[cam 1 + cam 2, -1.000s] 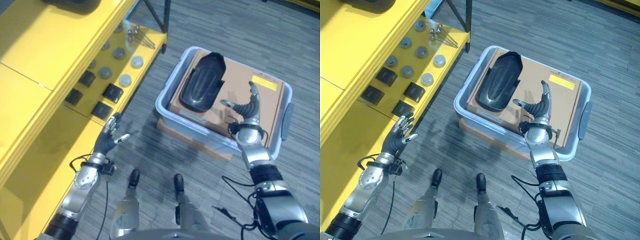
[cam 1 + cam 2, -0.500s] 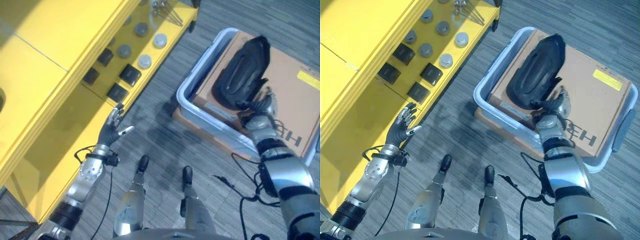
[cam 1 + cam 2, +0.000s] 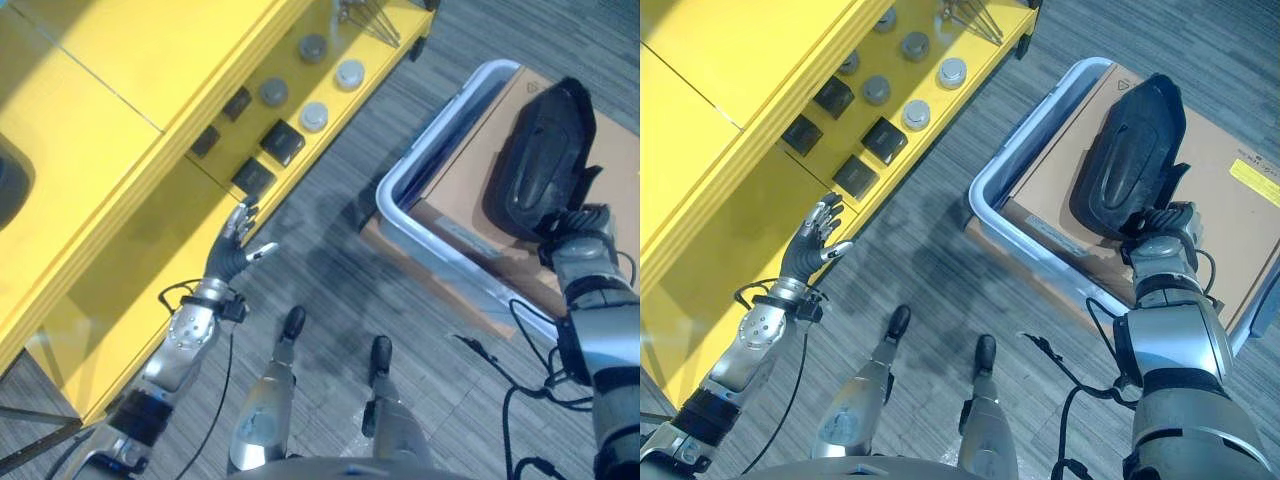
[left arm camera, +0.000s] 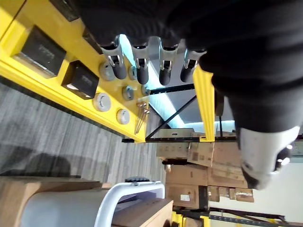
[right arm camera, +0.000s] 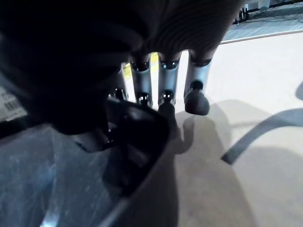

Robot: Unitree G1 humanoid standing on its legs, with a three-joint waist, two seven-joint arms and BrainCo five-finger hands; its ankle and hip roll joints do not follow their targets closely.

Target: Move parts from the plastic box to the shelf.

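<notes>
Over at the right, my right hand has dropped onto the near end of the black shell part in the plastic box, fingers curling round its edge, left hand spread idle by the yellow shelf.

The right robot hand touches the near end of the black part lying on cardboard in the plastic box; the yellow shelf stands left.

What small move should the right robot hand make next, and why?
Probably curl its fingers round the near end of the black part and lift. The right robot hand is at that end, the part lies on the cardboard box inside the plastic box.
</notes>
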